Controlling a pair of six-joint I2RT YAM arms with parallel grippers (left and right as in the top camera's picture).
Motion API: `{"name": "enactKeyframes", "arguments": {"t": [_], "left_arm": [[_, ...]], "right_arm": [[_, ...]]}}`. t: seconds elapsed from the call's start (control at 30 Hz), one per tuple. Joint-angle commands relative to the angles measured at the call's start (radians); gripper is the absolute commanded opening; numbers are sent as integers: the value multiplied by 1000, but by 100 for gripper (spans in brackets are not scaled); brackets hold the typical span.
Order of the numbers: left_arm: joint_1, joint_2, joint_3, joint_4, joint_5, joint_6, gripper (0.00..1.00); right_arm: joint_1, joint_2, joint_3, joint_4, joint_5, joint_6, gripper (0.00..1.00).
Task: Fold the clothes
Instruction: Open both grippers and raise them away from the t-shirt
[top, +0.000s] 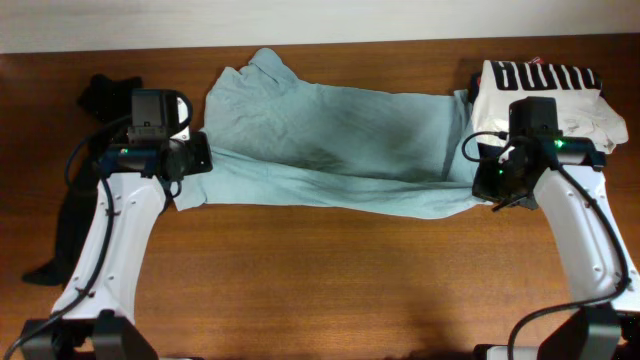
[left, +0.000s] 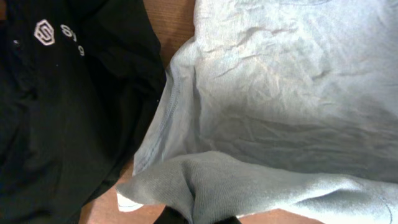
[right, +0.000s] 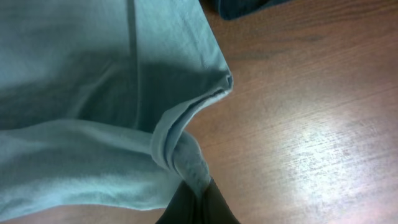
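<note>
The pale grey-teal shirt (top: 330, 140) lies stretched across the middle of the table, its near edge lifted between the two arms. My left gripper (top: 196, 156) is shut on the shirt's left edge (left: 205, 186). My right gripper (top: 488, 180) is shut on the shirt's right edge (right: 186, 155). The black top (top: 70, 225) lies at the left side of the table, partly under my left arm. Its small white logo shows in the left wrist view (left: 45, 32).
A folded white shirt with black block letters (top: 545, 95) lies at the back right, behind my right arm. A bit of a dark navy garment (right: 239, 6) shows at the top of the right wrist view. Bare wooden table (top: 340, 280) lies in front.
</note>
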Motion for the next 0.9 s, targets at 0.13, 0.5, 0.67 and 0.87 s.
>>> {"name": "enactKeyframes", "arguments": {"t": [0.13, 0.5, 0.67, 0.87], "left_arm": [[-2, 85, 1, 49, 7, -12, 0], [-1, 146, 1, 253, -4, -11, 99], [-1, 145, 1, 300, -19, -8, 99], [-2, 145, 19, 296, 0, 40, 99]], "right_arm": [[-7, 68, -6, 58, -6, 2, 4], [-7, 98, -6, 217, -5, 2, 99], [-7, 98, -5, 244, -6, 2, 99], [-7, 98, 16, 236, -92, -66, 99]]}}
